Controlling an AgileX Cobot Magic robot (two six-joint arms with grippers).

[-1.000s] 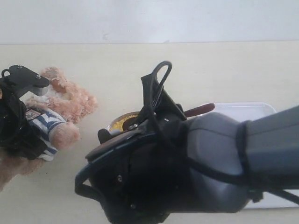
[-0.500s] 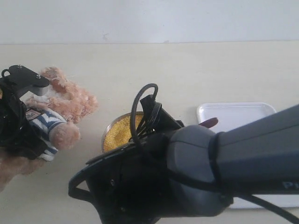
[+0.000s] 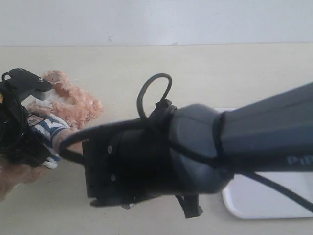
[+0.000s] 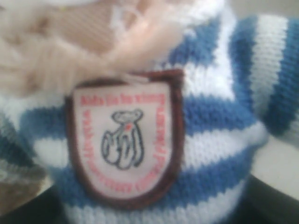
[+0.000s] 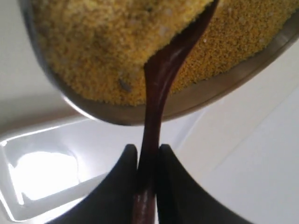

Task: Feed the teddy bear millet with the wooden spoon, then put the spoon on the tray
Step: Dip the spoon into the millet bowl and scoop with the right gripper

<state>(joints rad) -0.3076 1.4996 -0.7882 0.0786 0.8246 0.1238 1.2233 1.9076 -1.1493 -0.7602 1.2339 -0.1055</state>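
While my right hand (image 5: 146, 154) clamps the dark wooden spoon (image 5: 156, 88), its tip lies in yellow millet (image 5: 93, 46).
Only the wrist view shows this; left hand (image 3: 24, 132) by the teddy bear (image 3: 76, 105), grip unclear.

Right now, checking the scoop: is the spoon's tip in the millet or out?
In. The right wrist view shows the spoon running from the right pincer into the bowl, its tip buried under the millet.
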